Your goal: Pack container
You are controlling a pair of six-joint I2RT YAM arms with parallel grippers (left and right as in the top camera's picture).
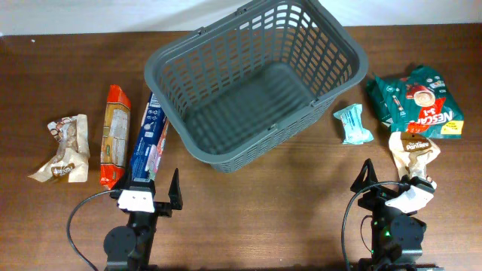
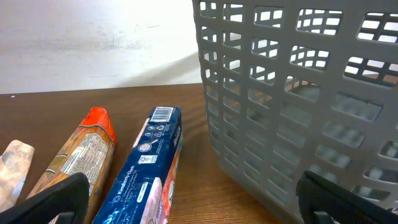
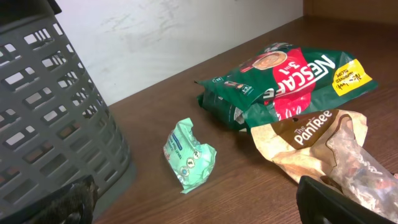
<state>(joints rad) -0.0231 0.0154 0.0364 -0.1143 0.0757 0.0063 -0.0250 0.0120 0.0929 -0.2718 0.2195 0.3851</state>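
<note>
Right, status. Brown wooden table [image 1: 301,203] carries everything. Dark grey shopping basket [image 1: 248,105] stands upright at back centre, turned at an angle to the table edge. All the packets lie outside it on the wood.

Right of the basket:
- green Nescafé 3-in-1 bag [image 1: 414,102], flat, near the far right edge
- PanTree paper bag [image 1: 414,154], just in front of the Nescafé bag and touching it in the right wrist view
- small mint-green packet [image 1: 352,124], between basket and Nescafé bag, apart from both

Left of the basket:
- blue biscuit packet [image 1: 149,143], lengthwise, just beside the basket wall
- orange packet [image 1: 115,135], parallel and close beside the blue one
- crumpled beige snack bag [image 1: 66,149], furthest left

Left gripper [image 1: 151,187] sits at the front edge, fingers spread wide and holding nothing. The blue packet's near end lies between them in the wrist view, contact unclear.

Right gripper [image 1: 392,184] is also at the front edge, fingers spread and grasping nothing – the PanTree bag lies by its right finger.
</note>
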